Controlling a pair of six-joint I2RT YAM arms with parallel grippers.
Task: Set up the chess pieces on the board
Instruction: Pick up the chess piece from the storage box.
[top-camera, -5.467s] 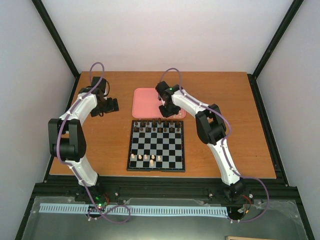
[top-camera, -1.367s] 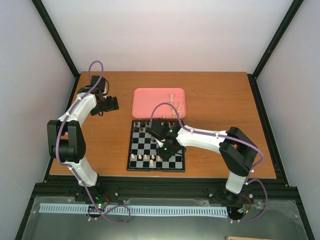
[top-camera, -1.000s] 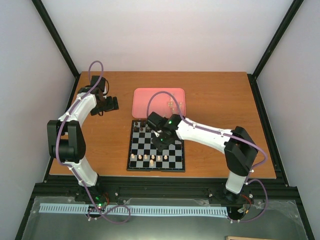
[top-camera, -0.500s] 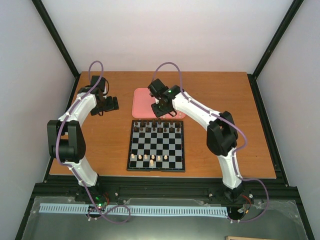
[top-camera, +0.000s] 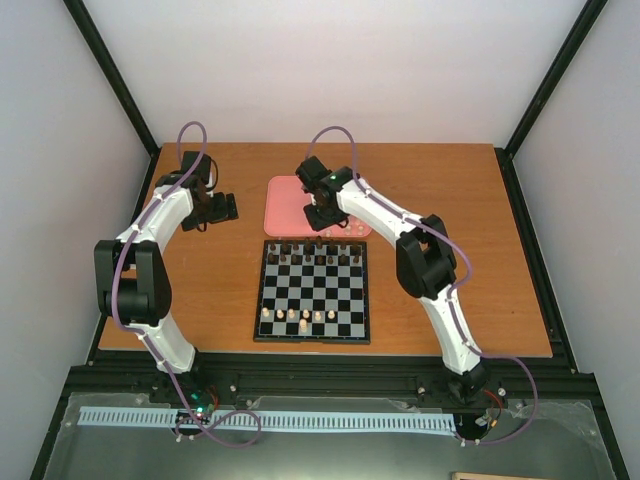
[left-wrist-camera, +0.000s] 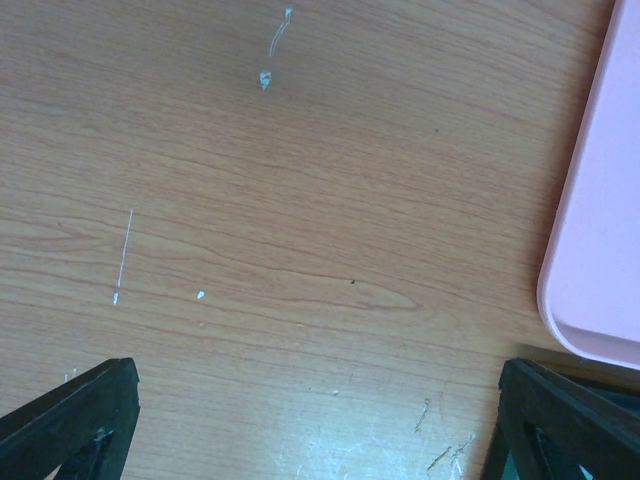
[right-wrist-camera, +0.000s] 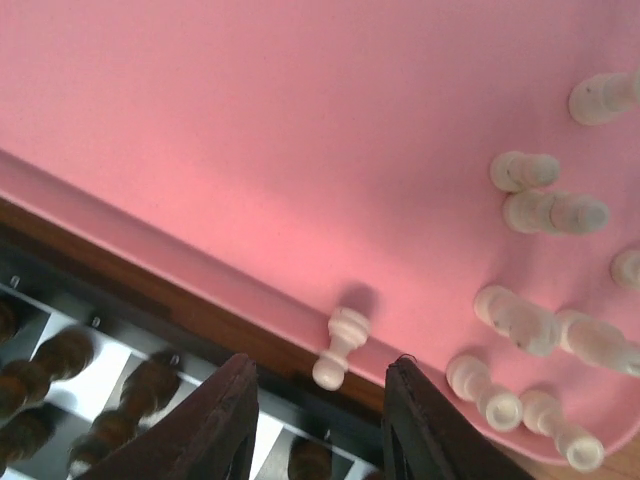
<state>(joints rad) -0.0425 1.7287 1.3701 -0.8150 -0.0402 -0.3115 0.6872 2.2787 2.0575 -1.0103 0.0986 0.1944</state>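
While only a few chess pieces (top-camera: 291, 316) are standing on the near side of the board (top-camera: 313, 290), several white ones are still standing in the pink tray (top-camera: 290, 195) beyond. The right fingers (right-wrist-camera: 225, 420) are hovering apart over an upright pawn (right-wrist-camera: 339, 346), not gripping yet. The left fingers (left-wrist-camera: 70, 410) are hanging wide apart over bare counter (left-wrist-camera: 300, 200). Approx. two thirds done.

Board: the board (top-camera: 312, 290), a small square black-and-white checkered one with a thin black border, is lying flat on the table (top-camera: 450, 200), just in front of the pink tray (right-wrist-camera: 250, 120).
On the board: seven cream-white chess pieces (top-camera: 292, 315) are standing in a loose row toward its near edge, one sitting slightly nearer than the rest.
In the tray: loose cream-white pieces (right-wrist-camera: 555, 212) are standing scattered at one end.
Single piece: a cream-white pawn (right-wrist-camera: 338, 347) is sitting alone by the tray's board-side rim, apart from the others.
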